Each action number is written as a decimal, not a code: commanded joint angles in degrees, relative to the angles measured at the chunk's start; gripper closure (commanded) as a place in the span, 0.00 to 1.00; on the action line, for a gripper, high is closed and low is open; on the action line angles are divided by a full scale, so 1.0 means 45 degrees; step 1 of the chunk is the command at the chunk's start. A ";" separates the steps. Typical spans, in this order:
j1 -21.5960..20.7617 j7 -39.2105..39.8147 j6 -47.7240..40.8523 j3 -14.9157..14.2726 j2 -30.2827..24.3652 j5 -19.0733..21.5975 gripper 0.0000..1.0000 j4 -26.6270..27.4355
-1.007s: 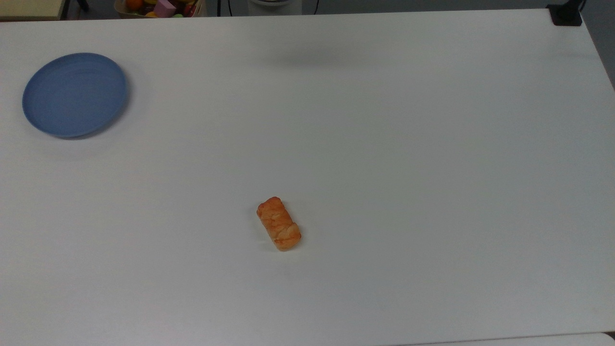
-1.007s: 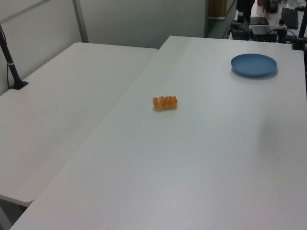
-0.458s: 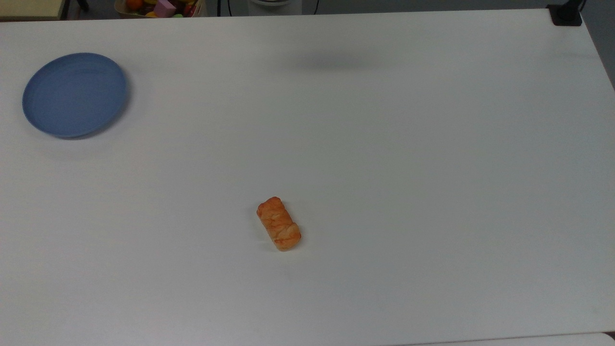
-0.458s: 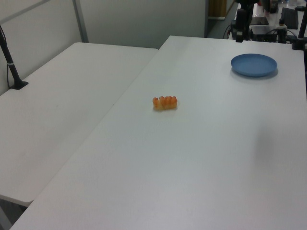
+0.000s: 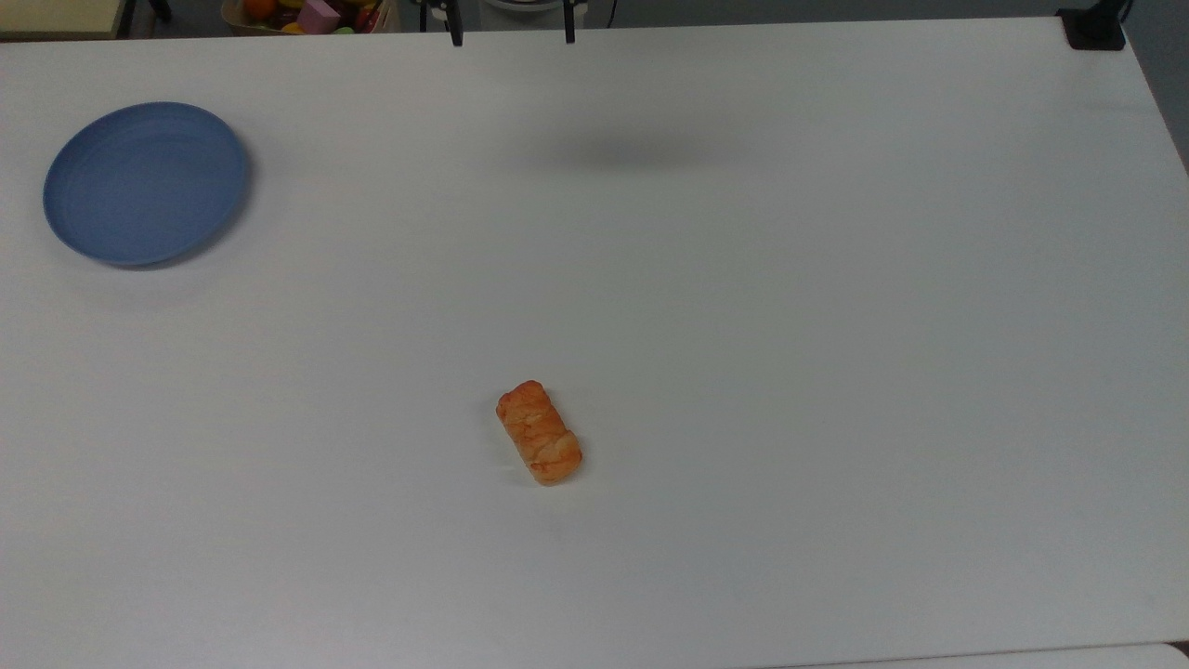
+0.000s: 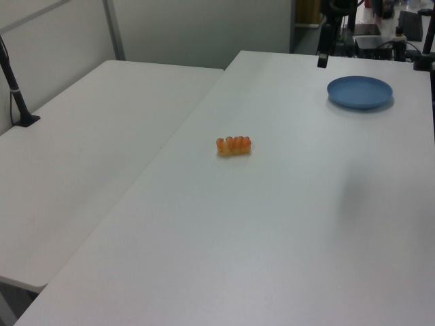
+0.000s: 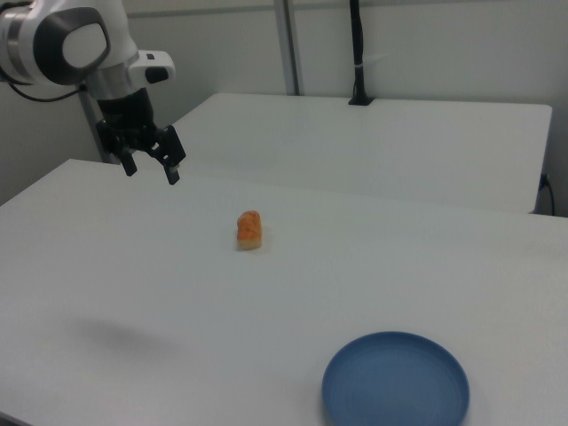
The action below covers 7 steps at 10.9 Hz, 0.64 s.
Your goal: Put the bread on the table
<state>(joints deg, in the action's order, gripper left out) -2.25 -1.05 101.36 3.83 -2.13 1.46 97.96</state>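
The bread roll [image 5: 539, 433] lies flat on the white worktop [image 5: 836, 325], nearer the top view's bottom edge than its top edge and about midway between the side edges. Its long axis runs slantwise, and its orange, segmented crust faces up. In the left view the bread roll [image 6: 234, 145] sits well in from the worktop's [image 6: 272, 231] left edge, clear of the seam with a second white table [image 6: 88, 170]. In the right view the bread roll [image 7: 250, 229] rests alone on the worktop [image 7: 399, 275], with nothing touching it.

The blue plate [image 5: 146, 183] stands well apart from the roll, close to the top view's left edge and toward the far left corner, with nothing on it. In the left view the blue plate [image 6: 359, 92] is near the far right corner; in the right view the blue plate [image 7: 396, 382] sits at the near edge.

Farthest back, the tool [image 7: 152, 169] hangs in the air above the worktop's far edge, well clear of the roll and the plate. Its two black fingers [image 7: 173, 174] are spread apart and hold nothing. In the top view the tool [image 5: 512, 35] shows as two dark tips at the far edge, and a soft shadow [image 5: 632, 153] lies on the worktop just in front of it. In the left view one finger of the tool [image 6: 322, 60] hangs over the far edge, left of the plate.

Beyond the far edge in the top view stands a box of coloured toys [image 5: 311, 15], and a black clamp [image 5: 1094, 26] sits at the far right corner.
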 commanded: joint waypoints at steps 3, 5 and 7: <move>-0.0281 0.0291 0.0406 -0.0402 -0.0075 -0.0188 0.00 0.0126; -0.0281 0.0252 0.0425 -0.0402 -0.0075 -0.0188 0.00 0.0145; -0.0281 0.0232 0.0425 -0.0402 -0.0055 -0.0188 0.00 0.0146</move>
<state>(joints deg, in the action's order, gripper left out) -2.40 -0.50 102.61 2.99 -1.55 1.15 97.80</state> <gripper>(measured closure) 0.000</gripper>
